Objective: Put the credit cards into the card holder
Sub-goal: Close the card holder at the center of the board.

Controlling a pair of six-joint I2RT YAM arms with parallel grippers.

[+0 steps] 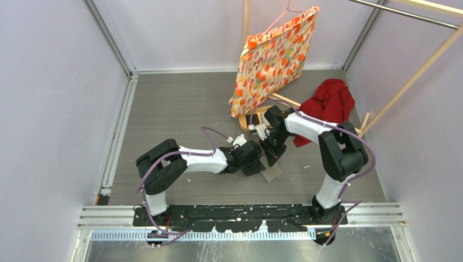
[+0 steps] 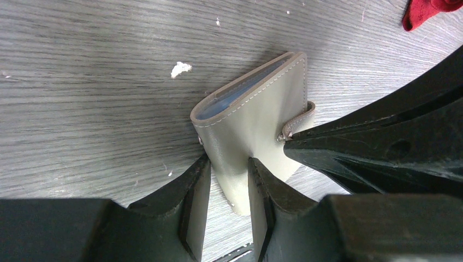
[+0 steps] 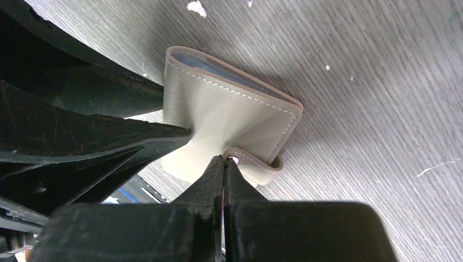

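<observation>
Black-and-white, the left arm (image 1: 185, 161) and right arm (image 1: 319, 131) bend inward to meet over one spot near the table's middle. The left gripper (image 2: 229, 164) is clamped across the near edge of the card holder (image 2: 254, 117), likely to pin it steady; the right gripper (image 3: 224, 161) is clenched tight, its tips seemingly nipping the small closure tab (image 3: 256, 162) — a sensible split if the flap is to be pulled open. The holder lies folded on the table, just right of centre, a blue-white lining showing at its edge; the credit cards cannot be made out for certain, and whether any sits inside cannot be told. Pale lilac-white walls (image 1: 54, 82) box in the grey wood-grain table (image 1: 174, 109); at the far side a flower-print bag (image 1: 273, 60) hangs from a hanger, with a red cloth (image 1: 330, 103) heaped to its right; a white crumb (image 2: 181, 68) rests on the grain near the holder.
</observation>
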